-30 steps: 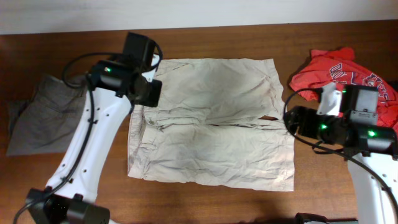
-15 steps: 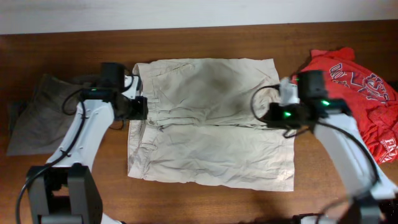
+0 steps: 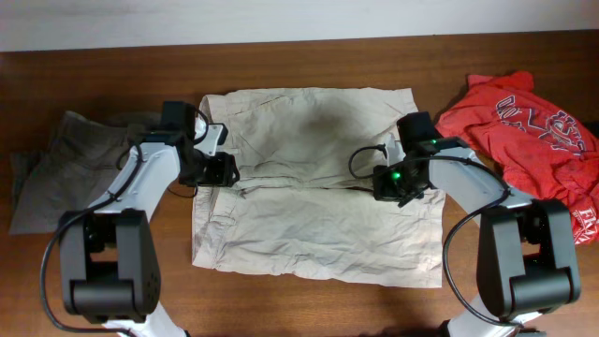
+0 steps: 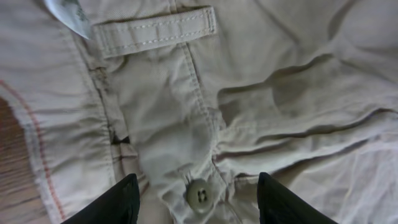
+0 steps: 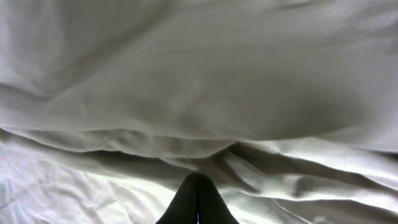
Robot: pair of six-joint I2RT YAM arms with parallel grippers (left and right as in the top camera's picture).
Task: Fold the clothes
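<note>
Both hands are sitting low on the beige shorts (image 3: 309, 225).
The left hand (image 4: 196, 183) is straddling the waistband button (image 4: 199, 195), released; the right hand (image 5: 198, 193) is clenching shut at a fold (image 5: 186, 146).

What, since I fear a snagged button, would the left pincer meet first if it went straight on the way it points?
The beige shorts: the open left pincer points down at their cloth, waist button between its fingertips, so it would likely meet cloth beside that button first. Depth is unclear.

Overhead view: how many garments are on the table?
3: pale beige khaki shorts spread at centre, crumpled grey-olive shorts at left, red lettered T-shirt at right; others may lie underneath.
</note>
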